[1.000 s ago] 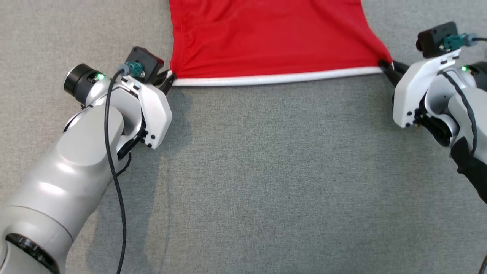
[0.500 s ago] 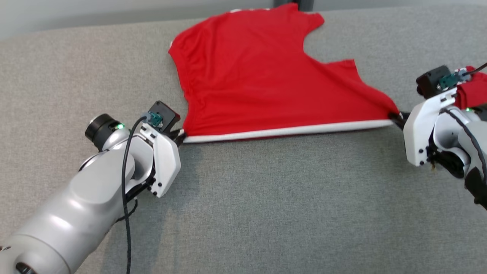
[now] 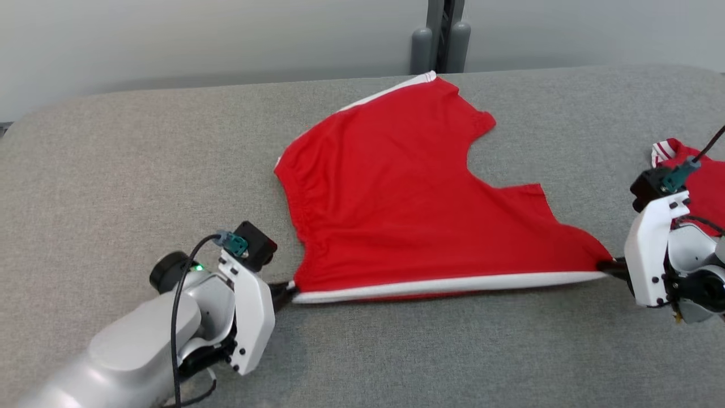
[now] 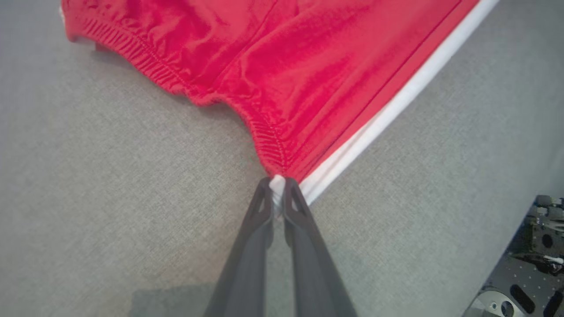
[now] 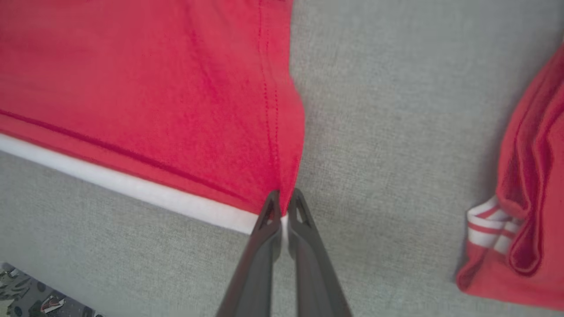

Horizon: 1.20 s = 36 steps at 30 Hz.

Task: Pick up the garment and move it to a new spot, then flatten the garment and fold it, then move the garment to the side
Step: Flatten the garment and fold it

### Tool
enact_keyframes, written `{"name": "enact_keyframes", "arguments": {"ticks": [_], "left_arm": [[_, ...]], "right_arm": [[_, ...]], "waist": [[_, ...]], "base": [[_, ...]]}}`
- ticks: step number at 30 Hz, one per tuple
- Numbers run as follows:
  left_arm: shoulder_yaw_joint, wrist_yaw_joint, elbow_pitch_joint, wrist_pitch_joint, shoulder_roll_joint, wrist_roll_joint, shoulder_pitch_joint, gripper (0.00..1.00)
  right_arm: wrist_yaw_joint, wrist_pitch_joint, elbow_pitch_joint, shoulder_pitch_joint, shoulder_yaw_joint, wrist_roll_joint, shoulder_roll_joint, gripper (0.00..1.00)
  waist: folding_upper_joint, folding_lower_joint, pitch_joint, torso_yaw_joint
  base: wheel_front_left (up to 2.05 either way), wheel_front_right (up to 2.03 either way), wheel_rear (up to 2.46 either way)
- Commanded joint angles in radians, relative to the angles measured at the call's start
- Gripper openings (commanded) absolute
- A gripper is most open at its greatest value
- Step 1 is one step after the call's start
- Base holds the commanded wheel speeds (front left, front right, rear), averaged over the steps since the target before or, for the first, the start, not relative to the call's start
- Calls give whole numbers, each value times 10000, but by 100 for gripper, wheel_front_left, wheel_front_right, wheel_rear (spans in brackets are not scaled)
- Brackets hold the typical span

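Observation:
The garment [image 3: 408, 215] is a pair of red shorts with a white side stripe, spread on the grey padded table [image 3: 141, 158]. Its striped near edge is stretched taut between both arms. My left gripper [image 3: 285, 290] is shut on the garment's near-left corner, at the elastic waistband [image 4: 277, 187]. My right gripper [image 3: 610, 266] is shut on the near-right corner, at the leg hem [image 5: 282, 207]. The far leg points toward the table's back edge.
A second red garment with white stripes [image 3: 694, 181] lies bunched at the table's right edge, just behind my right wrist, and shows at the right of the right wrist view [image 5: 524, 198]. A grey post [image 3: 440, 37] stands behind the table. Bare grey table surrounds the shorts.
The head camera has tilted up, so the table's back edge and the back wall came into view. Both grippers keep their hold on the stretched striped edge.

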Motion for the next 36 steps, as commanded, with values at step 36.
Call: {"name": "enact_keyframes", "arguments": {"ticks": [36], "left_arm": [[1710,525,-5283,1499,1506,-6191,2607,0]], "right_arm": [[-67,2157,-2668,537,-1897,986,-2243,0]], "waist": [[-1,-1,28,1337]], "base": [[0,0,0]]}}
